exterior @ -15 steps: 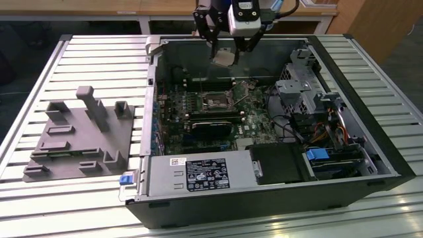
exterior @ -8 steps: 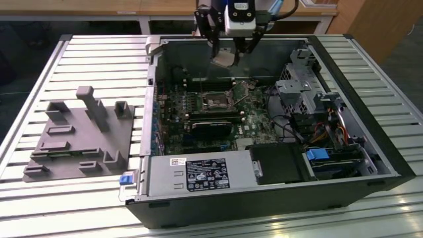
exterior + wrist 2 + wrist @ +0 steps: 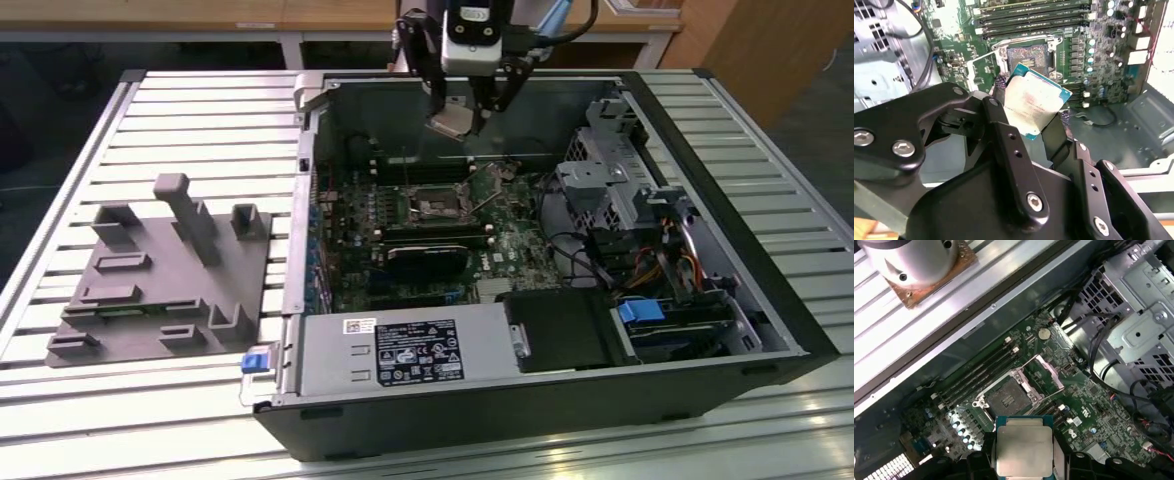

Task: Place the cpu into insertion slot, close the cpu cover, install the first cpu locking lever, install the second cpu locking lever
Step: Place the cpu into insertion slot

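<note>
Above the far side of the insertion slot, the gripper pinches the cpu by its edges; skewed lowering could damage the slot.

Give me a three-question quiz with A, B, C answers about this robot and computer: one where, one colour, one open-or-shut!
1. Where is the cpu? A on the floor; B held in the gripper; C in a person's hand.
2. What colour is the motherboard? A red; B white; C green.
3. How is the cpu cover? A open; B shut; C missing.
Answers: 1 B, the gripper clamps its edges above the board. 2 C, green shows around the insertion slot. 3 A, it stands tilted up beside the empty slot.
</note>
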Robot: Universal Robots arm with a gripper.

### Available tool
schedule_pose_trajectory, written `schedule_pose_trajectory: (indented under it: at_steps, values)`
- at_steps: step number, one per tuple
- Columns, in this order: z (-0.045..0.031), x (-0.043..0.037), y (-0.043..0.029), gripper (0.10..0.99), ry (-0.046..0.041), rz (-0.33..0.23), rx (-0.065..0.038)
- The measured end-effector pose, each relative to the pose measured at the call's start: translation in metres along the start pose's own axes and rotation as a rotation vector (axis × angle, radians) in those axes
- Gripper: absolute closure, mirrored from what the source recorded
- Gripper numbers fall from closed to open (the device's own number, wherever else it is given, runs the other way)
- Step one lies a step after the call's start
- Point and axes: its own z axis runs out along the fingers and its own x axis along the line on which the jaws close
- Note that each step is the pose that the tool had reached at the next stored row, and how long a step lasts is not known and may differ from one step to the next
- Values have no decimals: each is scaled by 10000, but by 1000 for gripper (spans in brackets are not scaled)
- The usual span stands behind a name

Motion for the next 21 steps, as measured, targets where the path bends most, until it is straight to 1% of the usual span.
schedule_pose_trajectory:
  at_steps: [6, 11, 21]
  values:
    - [11, 1, 0, 545, -74, 814, -13]
    - [16, 2, -1, 545, -119, 1322, -22]
    - [35, 20, -18, 545, -155, 1722, -29]
